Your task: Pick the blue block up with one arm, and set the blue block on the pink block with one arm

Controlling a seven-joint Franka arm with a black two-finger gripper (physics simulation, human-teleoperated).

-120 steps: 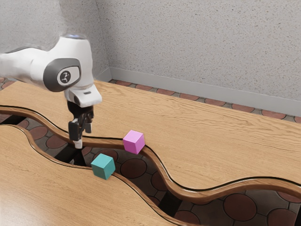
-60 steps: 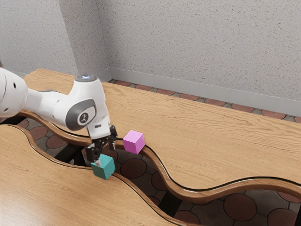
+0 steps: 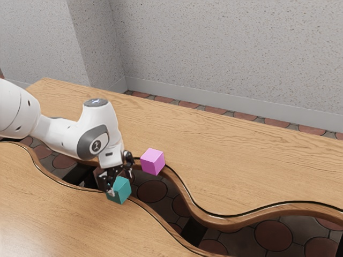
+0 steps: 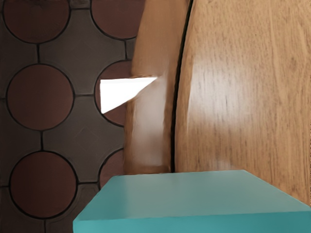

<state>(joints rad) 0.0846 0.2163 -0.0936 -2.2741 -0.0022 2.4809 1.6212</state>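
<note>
Blue block (renders teal) sits at the rim of the near table slab. In the exterior view it is down and left of the pink block, near it but not touching. The curved gap runs between the two.

Blue block looks upright, with one corner turned toward the camera.

My gripper is low, right over the blue block, on the same side of the pink block. Its black body overlaps the block's top edge. I can't tell whether it is clamped on the block or loose, because the contact is hidden.

In the wrist view, the blue block's top face is just under my hand. Wood of the slab edge lies beyond it, with floor tiles alongside. There is also a white wedge by the wood edge, and I can't identify it.

Pink block stands upright at the lip of the far slab, nothing touching it.

My arm comes in from the exterior view's left, its gripper end close beside the pink block, elbow over the gap.

Round brown floor tiles show through the gap just below the pink block. A speckled grey wall stands far behind it, past the far slab.
</note>
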